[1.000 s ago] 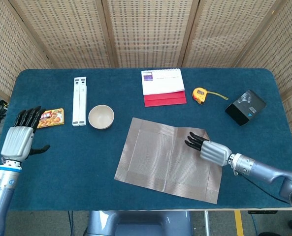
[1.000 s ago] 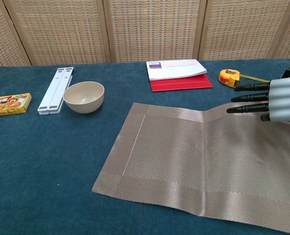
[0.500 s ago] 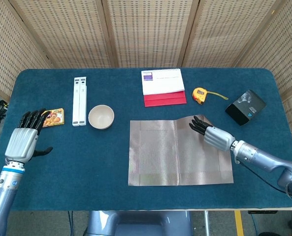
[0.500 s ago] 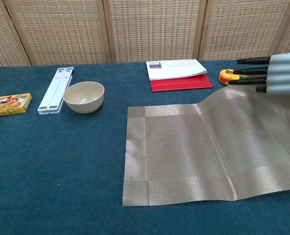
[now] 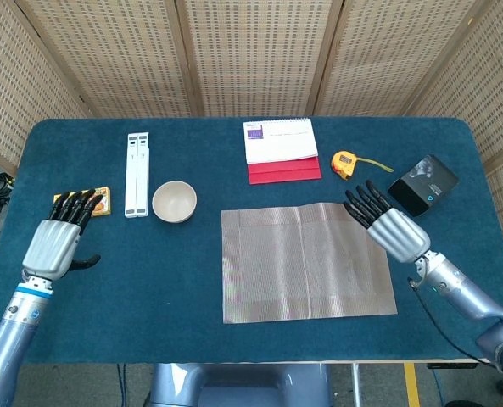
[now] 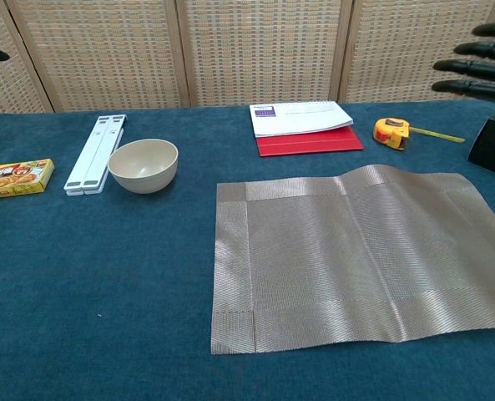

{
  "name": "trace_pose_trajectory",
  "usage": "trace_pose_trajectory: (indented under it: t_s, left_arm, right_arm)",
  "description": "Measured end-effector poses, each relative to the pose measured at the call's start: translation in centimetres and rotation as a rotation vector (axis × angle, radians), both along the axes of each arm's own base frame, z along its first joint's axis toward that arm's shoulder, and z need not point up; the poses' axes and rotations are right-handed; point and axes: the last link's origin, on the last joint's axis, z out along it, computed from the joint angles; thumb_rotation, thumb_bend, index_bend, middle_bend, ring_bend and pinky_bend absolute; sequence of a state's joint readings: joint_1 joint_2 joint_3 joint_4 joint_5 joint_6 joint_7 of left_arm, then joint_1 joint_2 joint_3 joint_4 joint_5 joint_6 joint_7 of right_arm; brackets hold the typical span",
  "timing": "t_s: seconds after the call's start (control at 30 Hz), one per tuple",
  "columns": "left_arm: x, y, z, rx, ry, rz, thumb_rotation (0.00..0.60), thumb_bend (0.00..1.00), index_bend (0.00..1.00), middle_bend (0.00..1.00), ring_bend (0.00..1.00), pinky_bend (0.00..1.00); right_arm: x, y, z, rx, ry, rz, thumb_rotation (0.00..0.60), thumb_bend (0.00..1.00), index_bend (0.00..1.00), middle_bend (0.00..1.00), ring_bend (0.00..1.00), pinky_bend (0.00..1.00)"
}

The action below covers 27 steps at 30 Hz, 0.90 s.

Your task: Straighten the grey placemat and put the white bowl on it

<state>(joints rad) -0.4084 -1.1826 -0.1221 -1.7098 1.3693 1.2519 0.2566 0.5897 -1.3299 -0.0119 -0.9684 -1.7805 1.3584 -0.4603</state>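
1. The grey placemat (image 5: 307, 262) lay flat on the near-centre of the blue table (image 5: 149, 280). Its long axis ran left to right and its edges lay roughly square with the table's near edge. A slight ripple showed at its far edge, right of centre.
2. One second before, the placemat was skewed, with its near-left corner swung to the left. Half a second before, it was already squared, with its far-right corner lifted under the right hand. That corner was now down.
3. The right hand (image 5: 385, 225) stood raised above the placemat's right edge, fingers (image 6: 472, 65) extended and apart, holding nothing. It had come off the placemat.
4. The left hand (image 5: 60, 239) hovered at the near-left, fingers straight and spread, empty. It had moved slightly right.
5. The white bowl (image 5: 174, 202) stood upright, left of and beyond the placemat, clear of it, beside a white folded stand (image 5: 137, 174). It was unmoved.
6. At the far side lay a desk calendar (image 5: 281, 149), a yellow tape measure (image 5: 345, 164) and a black box (image 5: 422, 184).
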Motion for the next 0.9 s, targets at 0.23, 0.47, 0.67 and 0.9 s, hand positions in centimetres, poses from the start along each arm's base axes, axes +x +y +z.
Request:
trace_pose_trajectory:
  t_s: [0.23,0.47,0.67,0.9]
  left_arm:
    - [2.0,2.1,-2.9,-0.112,0.042,-0.216,0.6,0.0,0.0,0.0,0.0,0.0]
    - [5.1,3.7,-6.4,-0.247,0.053,-0.464,0.6,0.0,0.0,0.0,0.0,0.0]
    - [7.4,5.2,-9.4,-0.343,0.07,-0.609,0.6,0.0,0.01,0.0,0.0,0.0]
    - [9.3,7.4,-12.8,-0.39,0.162,-0.739,0.6,0.0,0.06,0.0,0.0,0.0]
  right_arm:
    - [-1.8,5.1,1.9,-0.008,-0.387,-0.213,0.6,0.0,0.0,0.0,0.0,0.0]
    - [-3.4,8.5,2.4,-0.02,-0.673,-0.329,0.6,0.0,0.0,0.0,0.0,0.0]
    - [-4.3,10.3,1.4,0.006,-0.848,-0.397,0.6,0.0,0.0,0.0,0.0,0.0]
    - [-4.5,11.6,0.6,0.039,-0.923,-0.389,0.6,0.0,0.0,0.0,0.0,0.0]
